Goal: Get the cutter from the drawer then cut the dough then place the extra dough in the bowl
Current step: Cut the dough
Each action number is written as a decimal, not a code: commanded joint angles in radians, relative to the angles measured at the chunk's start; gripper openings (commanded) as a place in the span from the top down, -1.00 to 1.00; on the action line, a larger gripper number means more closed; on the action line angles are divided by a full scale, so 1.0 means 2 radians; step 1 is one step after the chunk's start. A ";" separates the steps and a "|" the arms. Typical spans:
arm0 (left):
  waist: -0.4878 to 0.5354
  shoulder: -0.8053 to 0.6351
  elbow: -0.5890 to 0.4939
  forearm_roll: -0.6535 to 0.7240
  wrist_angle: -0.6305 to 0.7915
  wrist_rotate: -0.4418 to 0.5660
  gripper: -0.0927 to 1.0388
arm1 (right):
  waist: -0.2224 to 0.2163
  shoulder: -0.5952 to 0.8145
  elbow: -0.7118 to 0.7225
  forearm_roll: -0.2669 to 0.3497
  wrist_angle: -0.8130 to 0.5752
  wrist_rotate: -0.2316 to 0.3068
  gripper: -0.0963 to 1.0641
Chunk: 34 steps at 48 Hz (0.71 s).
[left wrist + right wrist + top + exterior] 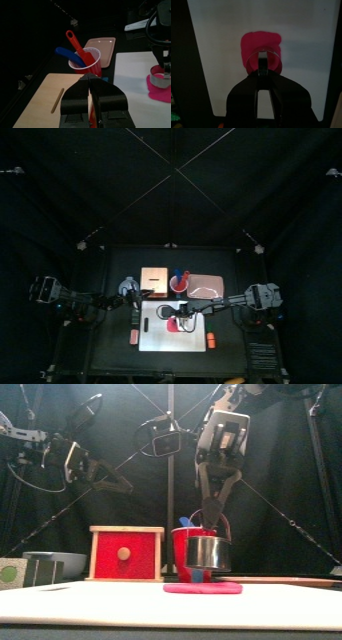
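Note:
A flat pink dough disc (203, 587) lies on the white cutting board (80, 606). My right gripper (211, 524) comes down from above and is shut on the wire handle of the round metal cutter (205, 554). The cutter hangs right over the dough; I cannot tell whether it touches. The right wrist view shows the cutter ring (266, 58) over the dough (260, 44). The wooden box (127, 552) has its red drawer front closed. My left gripper (92, 83) hovers shut and empty above the box top (53, 95), high at the left.
A red cup (87, 61) with a blue and a red toy knife stands behind the board, beside the pink tray (103, 46). The blue-grey bowl (54, 565) sits left of the box. The box (154, 280) and tray (207, 285) line the board's far edge.

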 commanded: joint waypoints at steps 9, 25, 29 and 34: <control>0.002 -0.030 0.012 -0.002 -0.004 0.000 0.21 | 0.002 0.002 -0.019 0.002 0.007 0.000 -0.04; 0.002 -0.040 0.020 -0.012 -0.004 0.001 0.21 | 0.008 0.005 -0.020 0.004 0.009 0.000 -0.05; 0.002 -0.040 0.020 -0.012 -0.004 0.001 0.21 | 0.008 0.005 -0.021 0.004 0.009 -0.001 -0.04; 0.002 -0.039 0.020 -0.012 -0.004 0.001 0.21 | 0.007 0.010 -0.021 0.002 0.009 -0.001 -0.04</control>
